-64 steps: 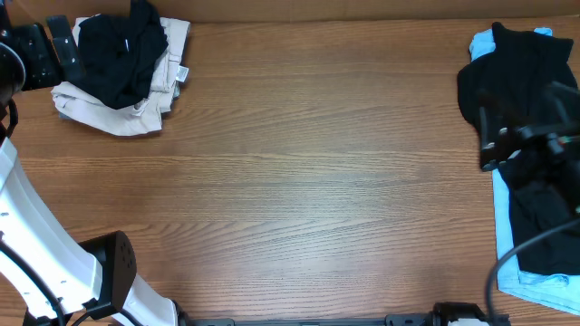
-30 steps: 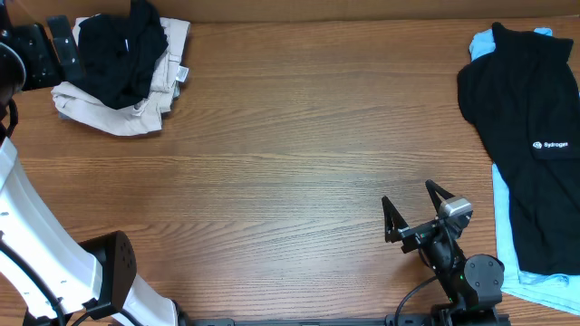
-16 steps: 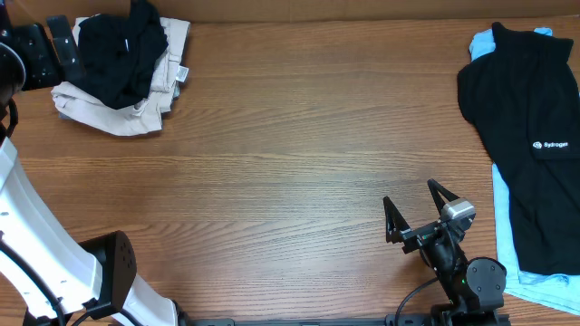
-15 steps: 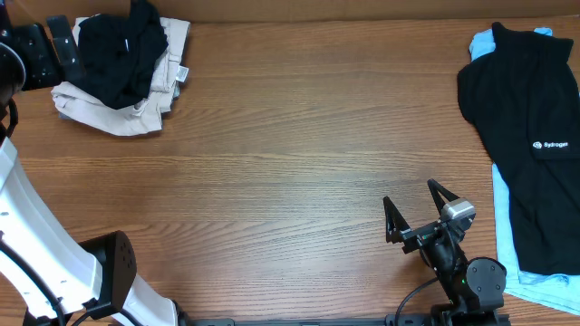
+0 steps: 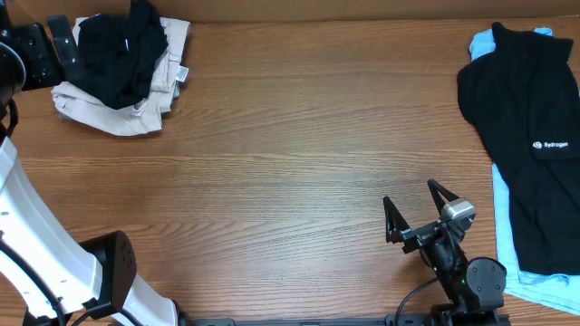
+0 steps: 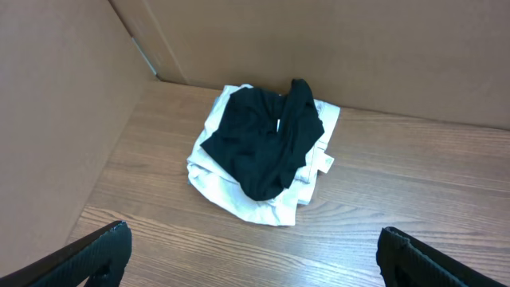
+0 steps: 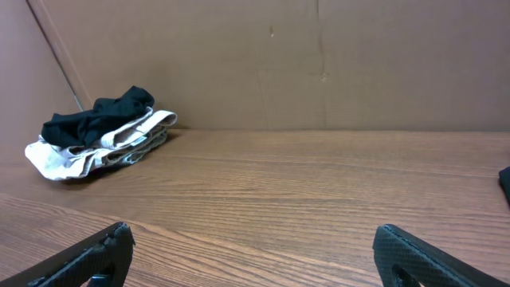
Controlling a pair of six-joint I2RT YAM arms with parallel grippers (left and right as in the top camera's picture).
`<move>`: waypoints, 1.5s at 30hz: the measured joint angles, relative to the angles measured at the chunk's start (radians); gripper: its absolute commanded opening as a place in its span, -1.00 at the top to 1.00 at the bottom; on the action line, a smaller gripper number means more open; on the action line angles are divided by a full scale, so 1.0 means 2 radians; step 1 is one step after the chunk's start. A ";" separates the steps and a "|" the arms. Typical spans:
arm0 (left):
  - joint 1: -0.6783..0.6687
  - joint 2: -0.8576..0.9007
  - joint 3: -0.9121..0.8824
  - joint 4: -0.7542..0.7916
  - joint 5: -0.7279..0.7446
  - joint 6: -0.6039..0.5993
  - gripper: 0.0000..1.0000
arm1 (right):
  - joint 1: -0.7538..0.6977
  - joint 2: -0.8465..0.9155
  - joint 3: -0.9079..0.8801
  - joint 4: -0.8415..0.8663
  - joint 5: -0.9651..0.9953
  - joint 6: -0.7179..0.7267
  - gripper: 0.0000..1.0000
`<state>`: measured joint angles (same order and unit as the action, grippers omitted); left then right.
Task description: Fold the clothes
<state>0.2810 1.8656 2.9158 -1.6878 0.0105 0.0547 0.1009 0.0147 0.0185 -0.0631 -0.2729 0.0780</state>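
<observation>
Black two-finger L gripper (image 5: 47, 50) at 10 o'clock, jaws wide apart, empty. White L arm (image 5: 27, 235) at 8 o'clock edge. Black two-finger R gripper (image 5: 412, 201) at 5 o'clock, jaws spread wide, empty, tips twd 11.

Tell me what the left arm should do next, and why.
Probably lower the open left claw onto the black T-shirt and grip it: the shirt lies crumpled on top of the beige trousers just ahead of the claw, and nothing is held yet.
</observation>
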 measured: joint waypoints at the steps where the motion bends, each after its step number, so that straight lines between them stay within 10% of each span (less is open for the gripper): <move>1: 0.000 0.000 0.000 0.000 0.000 0.000 -1.00 | 0.000 0.000 0.000 0.000 0.000 0.000 -1.00; 10: 0.000 -0.006 -0.016 0.001 0.000 0.000 -0.99 | 0.000 0.000 0.000 0.000 0.000 0.000 -1.00; 36: 0.000 -0.413 -0.554 0.003 -0.012 0.000 -1.00 | 0.000 0.000 0.000 0.000 0.000 0.000 -1.00; 45: -0.004 -0.585 -0.883 0.297 0.054 0.000 -1.00 | 0.000 0.000 0.000 0.000 0.000 0.000 -1.00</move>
<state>0.2737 0.6964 1.1488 -1.0943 0.1192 0.0544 0.1009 0.0147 0.0185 -0.0639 -0.2733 0.0788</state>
